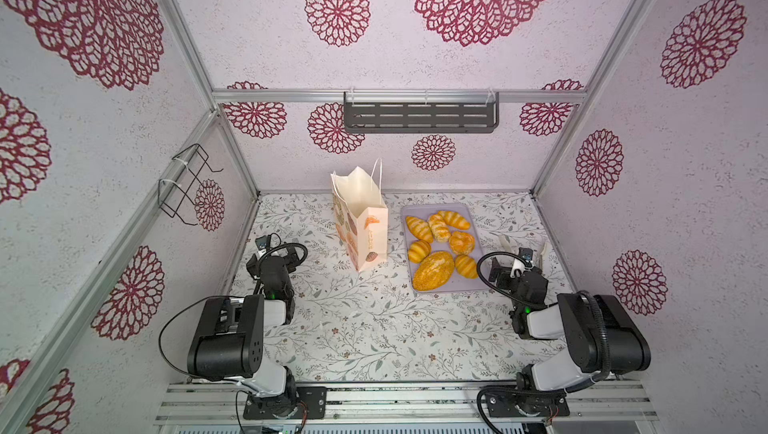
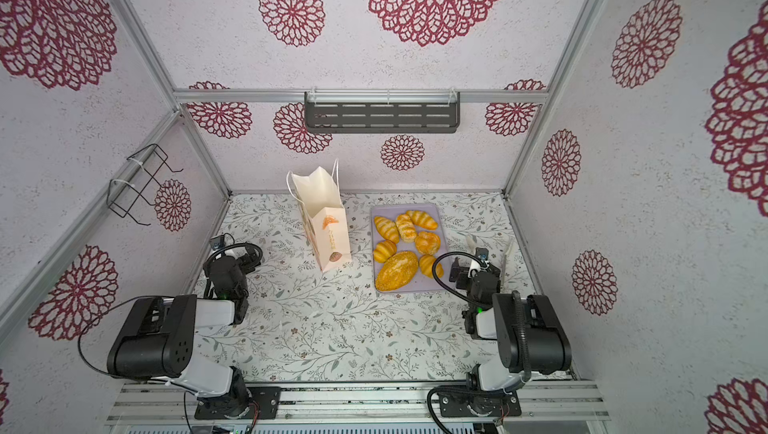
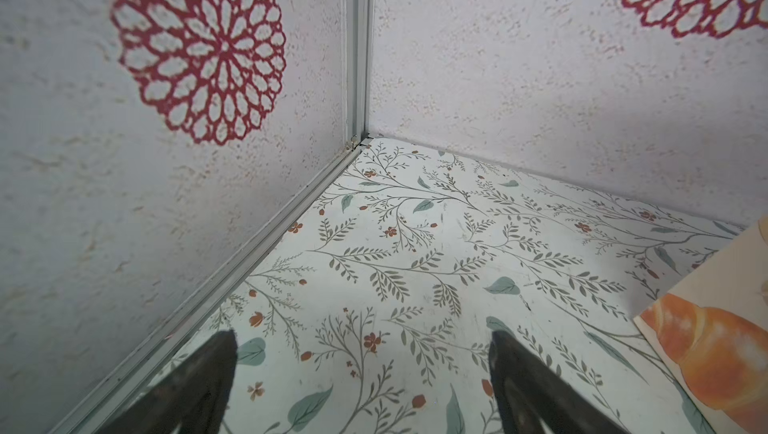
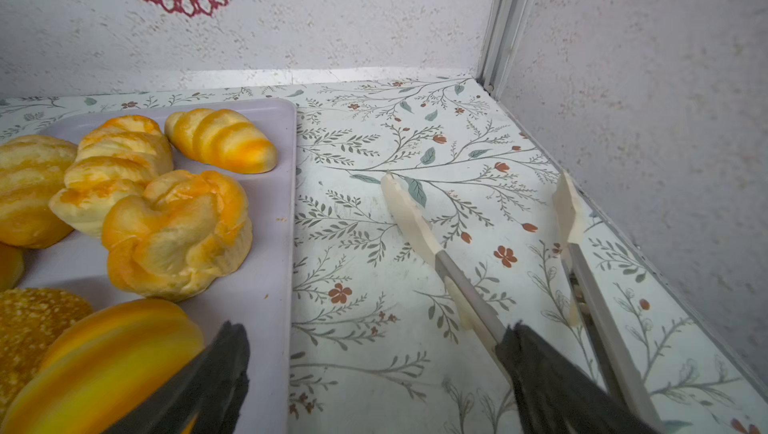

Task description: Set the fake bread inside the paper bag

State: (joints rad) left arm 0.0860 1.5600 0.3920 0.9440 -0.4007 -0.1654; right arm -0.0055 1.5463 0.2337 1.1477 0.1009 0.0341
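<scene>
Your black two-finger left gripper (image 3: 361, 338) and black two-finger right gripper (image 4: 374, 330) both stand wide open, held low.

Enclosure walls (image 1: 266, 50): pale grey textured panels printed with crimson lace-like flower medallions, joined by silver aluminium frame bars (image 1: 282, 96).
Back wall: dark grey slotted metal shelf (image 1: 419, 118), hung from the crossbar.
Left wall: black wire rack (image 1: 185, 187).
Desk (image 1: 365, 328): white covering with grey-green leafy sprigs and small red flowers. Ribbed aluminium rails (image 1: 415, 400) run along its near edge.
Light: soft, even.
</scene>
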